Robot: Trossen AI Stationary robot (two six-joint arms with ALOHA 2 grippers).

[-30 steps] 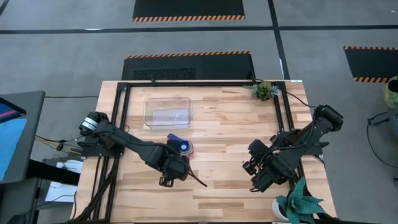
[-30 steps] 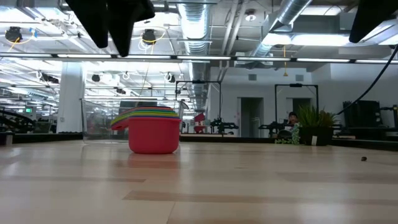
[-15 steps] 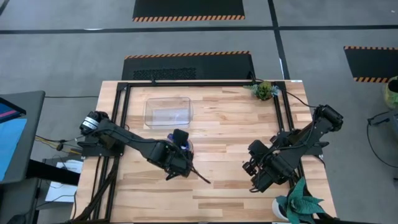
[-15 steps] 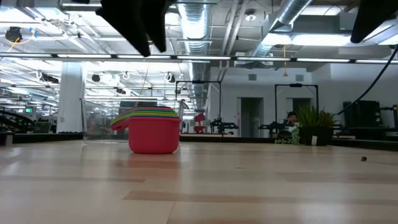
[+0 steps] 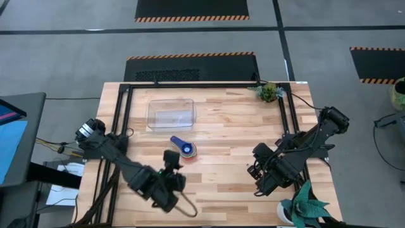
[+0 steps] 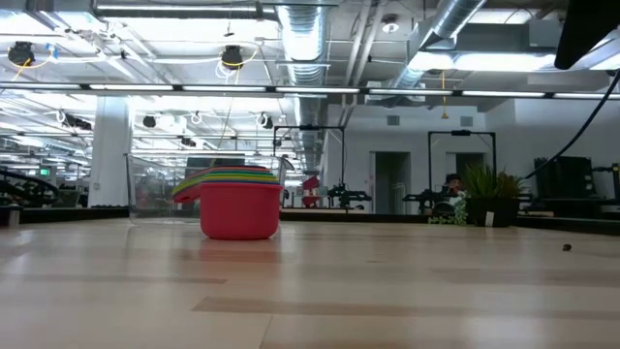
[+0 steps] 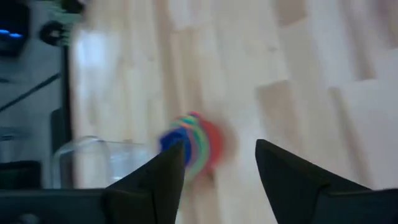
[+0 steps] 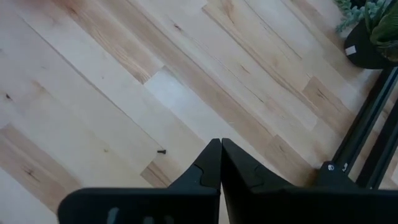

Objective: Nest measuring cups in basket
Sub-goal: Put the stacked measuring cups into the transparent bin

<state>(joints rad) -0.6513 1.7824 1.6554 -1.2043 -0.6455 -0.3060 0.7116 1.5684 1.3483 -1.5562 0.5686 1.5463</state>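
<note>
The measuring cups (image 5: 187, 150) stand nested in one stack on the table, near of the basket (image 5: 171, 113). The red outer cup (image 6: 238, 217) rests on its base, with coloured rims showing above it and a dark blue handle (image 5: 178, 142) sticking out toward the basket. The basket is clear plastic and holds nothing. My left gripper (image 5: 171, 155) is open, just near-left of the stack and clear of it; its wrist view shows the cups (image 7: 194, 143) beyond the fingers. My right gripper (image 5: 255, 172) hovers shut at the right, above bare wood (image 8: 221, 144).
A small potted plant (image 5: 270, 92) stands at the far edge and a larger one (image 5: 304, 206) at the near right corner. Black frame rails (image 5: 123, 107) run along the table's left, far and right sides. A tiny dark speck (image 8: 161, 151) lies on the wood.
My left gripper has drawn back from above the cup stack toward the table's near-left, rising and turning, and has left the low view. The stack stands where it was. My right arm has kept still.
</note>
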